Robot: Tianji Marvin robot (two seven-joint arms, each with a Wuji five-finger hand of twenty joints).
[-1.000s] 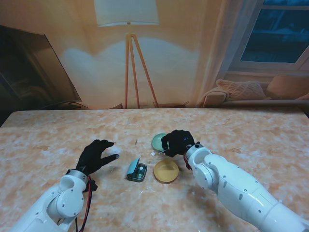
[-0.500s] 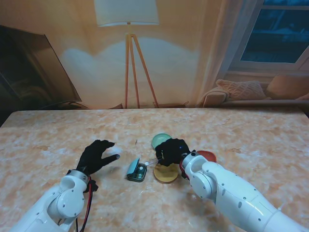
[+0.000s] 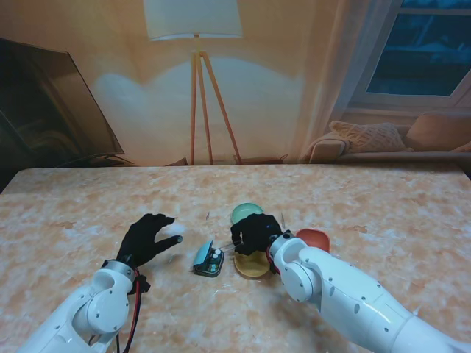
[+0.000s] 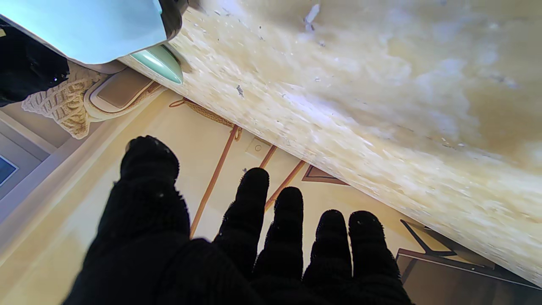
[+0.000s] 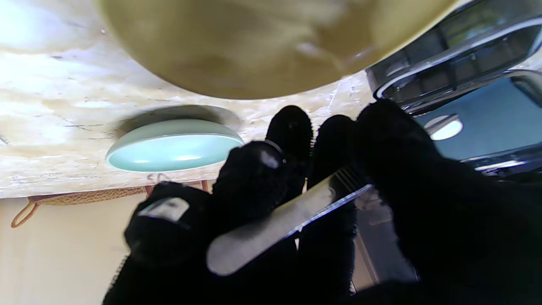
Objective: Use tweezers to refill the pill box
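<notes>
Right hand [image 3: 254, 232], black-gloved, closed around steel tweezers [image 5: 279, 224], thumb and fingers pinching the flat handle; tips showing past the fingers in the right wrist view. In the stand view, tweezers [image 3: 227, 251] pointing toward 9 o'clock from the hand, reaching over the open pill box [image 3: 209, 260]. Pill box teal, lid raised on its 9 o'clock side, something pale visible in a compartment, too small to identify. Yellow dish [image 3: 251, 266] just beside the box at its 3 o'clock, partly under the right hand. Green dish [image 3: 243, 212] at 12 o'clock of the hand, touching distance unclear. Red dish [image 3: 314, 238] at 3 o'clock of the hand, next to the white forearm.

Left hand [image 3: 147, 238] at 9 o'clock of the pill box, near but apart from it, fingers spread and holding nothing, palm toward the marbled table [image 3: 383, 206]. Same spread fingers [image 4: 254, 212] seen from the left wrist, with the box lid [image 4: 84, 29] near that hand.
</notes>
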